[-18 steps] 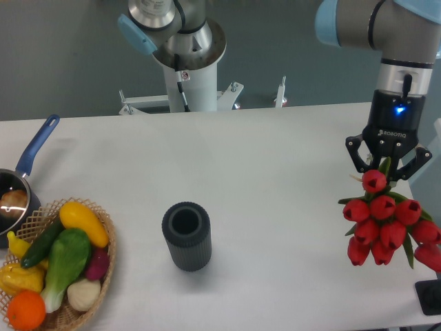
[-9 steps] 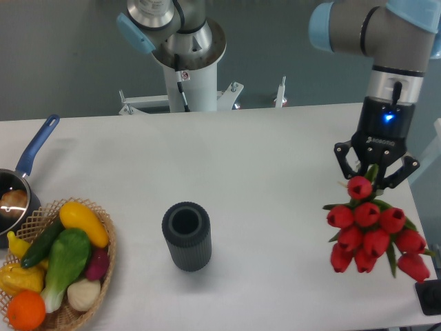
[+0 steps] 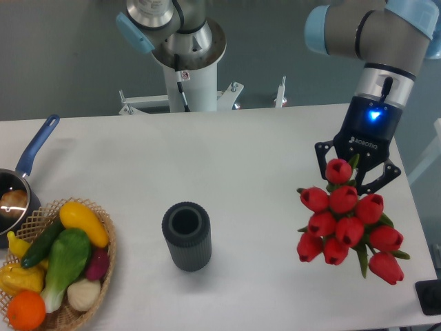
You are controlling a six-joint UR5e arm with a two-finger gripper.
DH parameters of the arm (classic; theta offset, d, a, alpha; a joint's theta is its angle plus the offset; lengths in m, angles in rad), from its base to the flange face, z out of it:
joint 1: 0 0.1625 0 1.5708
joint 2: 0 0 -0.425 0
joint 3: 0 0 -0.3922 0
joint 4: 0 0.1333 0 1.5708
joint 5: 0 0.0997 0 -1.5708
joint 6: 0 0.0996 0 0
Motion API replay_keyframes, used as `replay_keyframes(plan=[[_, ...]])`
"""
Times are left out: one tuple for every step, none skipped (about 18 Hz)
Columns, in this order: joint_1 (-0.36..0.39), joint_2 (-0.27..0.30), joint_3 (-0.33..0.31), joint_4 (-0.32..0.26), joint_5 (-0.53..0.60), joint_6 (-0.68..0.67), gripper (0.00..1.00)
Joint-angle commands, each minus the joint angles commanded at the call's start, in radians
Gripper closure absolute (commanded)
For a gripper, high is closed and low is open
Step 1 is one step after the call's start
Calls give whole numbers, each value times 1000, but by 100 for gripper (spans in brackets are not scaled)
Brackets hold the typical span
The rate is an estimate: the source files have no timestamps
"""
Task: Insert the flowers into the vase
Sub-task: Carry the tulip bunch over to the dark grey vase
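Note:
A bunch of red tulip flowers (image 3: 344, 224) with green leaves hangs over the right side of the white table. My gripper (image 3: 353, 174) sits just above the buds and is shut on the flowers; the stems are hidden behind the buds and fingers. The vase (image 3: 187, 236), a dark ribbed cylinder with an open round mouth, stands upright left of centre, well to the left of the bunch and apart from it.
A wicker basket (image 3: 103, 265) of vegetables and fruit sits at the front left corner. Behind it is a blue-handled saucepan (image 3: 31, 155). The arm's white base (image 3: 189, 83) stands at the back edge. A dark object (image 3: 428, 298) shows at the front right corner.
The gripper has carried the flowers leftward, toward the vase, and slightly farther from the right table edge. The vase, basket and saucepan have not moved.

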Motion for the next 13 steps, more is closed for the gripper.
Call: replay_keyframes(plan=[[0,0,0,2,-20,0,75],[-2,0,0,3,-38,0,75],[-3,2,0,3,-55,0,75],[-5,3,0,3,-71,0,75],[-9,5,0,3,-80,-2,75],[-23,8,-2,3,-82,-2,75],[-31,8,-6,3,-82,-2,75],[-37,9,-8,3,-83,-2,75],[-51,9,-8,3,-88,-2,75],[-66,11,-8,5,-97,-2,75],[-71,11,-8,5,-112,-2,75],[-74,9,-8,5,-141,-3,75],[-84,9,-9,5,-185,-5,75]])
